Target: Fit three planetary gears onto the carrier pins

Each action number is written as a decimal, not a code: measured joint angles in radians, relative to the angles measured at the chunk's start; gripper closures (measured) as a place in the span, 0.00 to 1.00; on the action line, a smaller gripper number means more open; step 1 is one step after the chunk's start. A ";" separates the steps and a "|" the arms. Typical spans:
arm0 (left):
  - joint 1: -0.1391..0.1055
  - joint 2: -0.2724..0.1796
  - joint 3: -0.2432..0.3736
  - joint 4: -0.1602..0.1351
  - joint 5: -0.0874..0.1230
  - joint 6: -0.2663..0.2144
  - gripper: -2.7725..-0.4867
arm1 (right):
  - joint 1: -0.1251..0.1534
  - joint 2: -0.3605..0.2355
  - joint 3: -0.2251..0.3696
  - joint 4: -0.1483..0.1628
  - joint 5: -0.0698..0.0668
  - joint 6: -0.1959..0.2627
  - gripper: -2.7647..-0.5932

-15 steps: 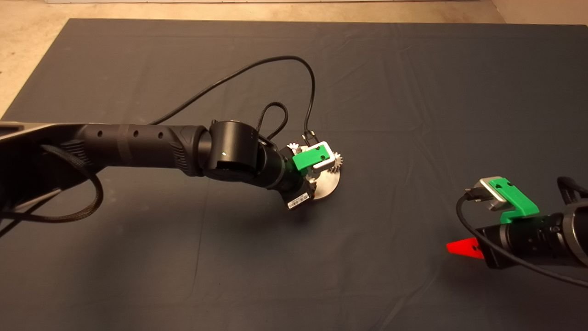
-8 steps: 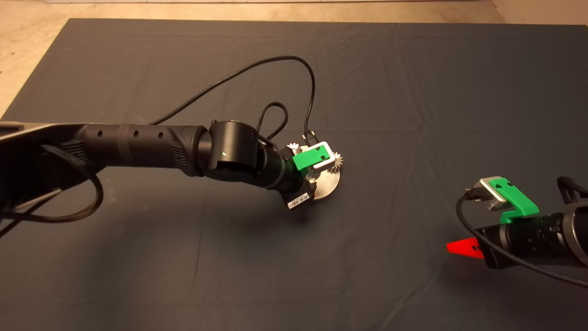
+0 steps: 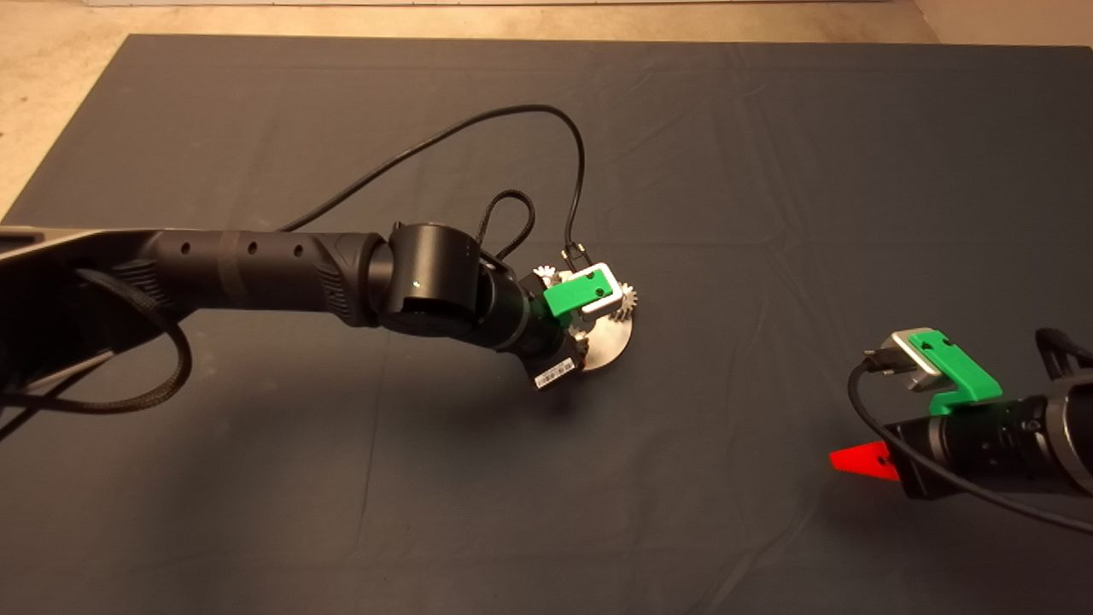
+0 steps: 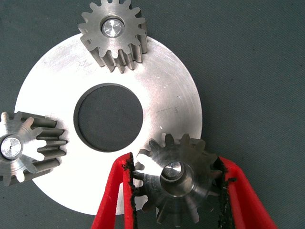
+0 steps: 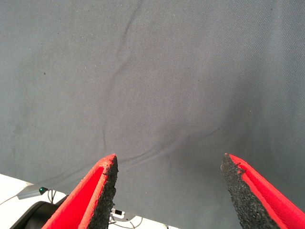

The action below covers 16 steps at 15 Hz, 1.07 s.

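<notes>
The flat silver disc (image 4: 162,95) lies on the dark mat, and two of its three carrier pins each carry a planetary gear. One gear (image 4: 114,36) shows its pin top (image 4: 112,27), a second gear (image 4: 26,145) sits at the disc's rim, and the third gear (image 4: 178,183) has a pin (image 4: 172,171) below its centre hole. My left gripper (image 4: 175,161) is shut on this third gear, both black pads touching its teeth. In the head view the left arm covers most of the disc (image 3: 610,342). My right gripper (image 5: 169,160) is open over bare mat at the right.
The left wrist camera's black cable (image 3: 512,128) arcs over the mat behind the disc. The right arm's red finger (image 3: 862,461) hovers near the mat's right side. Beige floor (image 3: 51,102) borders the mat at the far left and back.
</notes>
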 joint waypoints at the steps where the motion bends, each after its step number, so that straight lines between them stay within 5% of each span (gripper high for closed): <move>1: 0.000 0.000 0.000 0.000 0.000 0.000 0.90 | 0.000 0.000 0.000 0.000 0.001 0.000 0.53; 16: 0.000 0.000 0.000 0.000 -0.009 0.000 0.76 | 0.000 0.000 0.000 0.000 0.002 0.000 0.53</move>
